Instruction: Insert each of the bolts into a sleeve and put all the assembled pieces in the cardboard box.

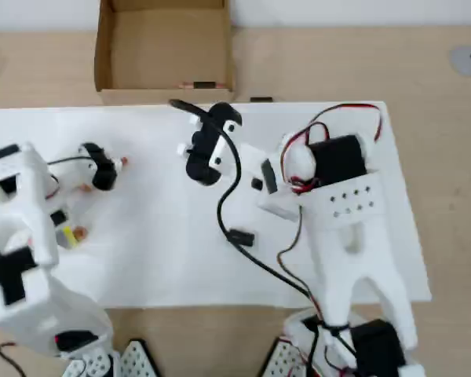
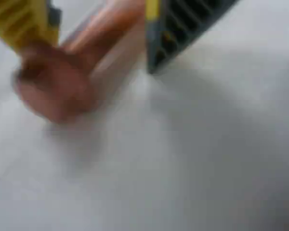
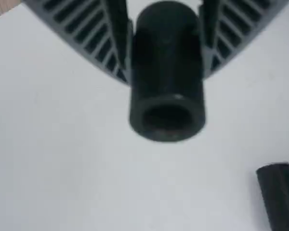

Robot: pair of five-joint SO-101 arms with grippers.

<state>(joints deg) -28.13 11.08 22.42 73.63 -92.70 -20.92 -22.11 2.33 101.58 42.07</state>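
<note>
a: how to expect the bolt (image 2: 72, 72) to handle?

b: probably stiff and light, smooth and round, so apt to roll or twist in a loose pinch. best taken across the shank, well back from the leading end, leaving that end free to enter a bore.

a: and its looks?

b: copper-brown, cylindrical, with a blunt rounded end. between the left hand's parted fingers, not yet gripped, yellow tape on one side and dark ribs on the other. low over the white sheet (image 1: 157, 259) or resting on it, hard to say which, at the left side of the table (image 1: 447, 157).

a: and the sleeve (image 3: 167, 96)?

b: a short black tube, thick-walled, open bore facing out. looks rigid, likely light plastic, matte enough to grip. clamped side-on in the right hand (image 3: 166, 53), closed on the barrel and leaving the mouth clear. held above the sheet toward its far middle, well apart from the bolt.

a: anything else within reach?

b: a spare sleeve (image 1: 242, 236) lying loose on the sheet, just beside a black cable (image 1: 234, 181). also the cardboard box (image 1: 104, 55) at the far edge, open on top, with a possible finished piece against its near wall, too small to tell for sure.
</note>
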